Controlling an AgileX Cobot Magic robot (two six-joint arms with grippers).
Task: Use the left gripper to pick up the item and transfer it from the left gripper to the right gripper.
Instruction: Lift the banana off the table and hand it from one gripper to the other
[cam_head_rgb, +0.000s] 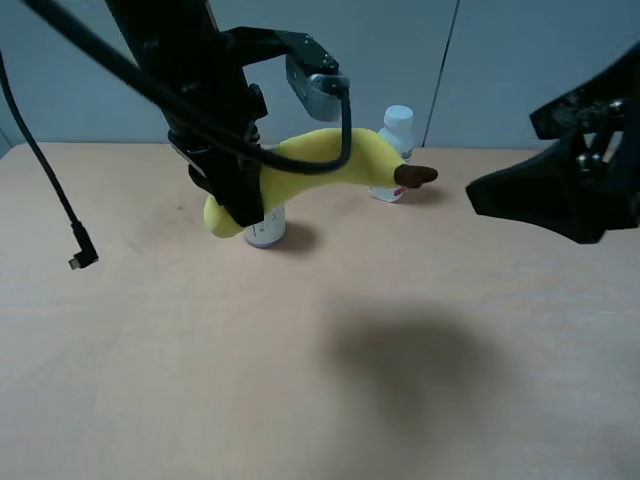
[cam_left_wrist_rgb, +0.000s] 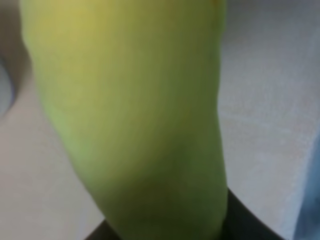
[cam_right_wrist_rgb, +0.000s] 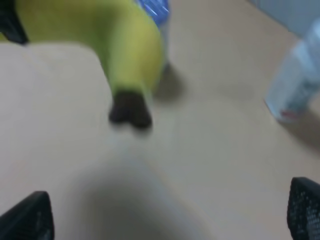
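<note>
In the high view the pick-up is judged done: the banana is clamped near its blunt end by the jaws of the left gripper and held above the surface near its far edge, while the right gripper, by the right edge, is seen apart from it, so the handover is left; a can beneath and a bottle behind could be knocked. In the left wrist view the yellow body is seen filling the frame. In the right wrist view the jaws are seen wide and empty, the brown stem pointed toward them.
</note>
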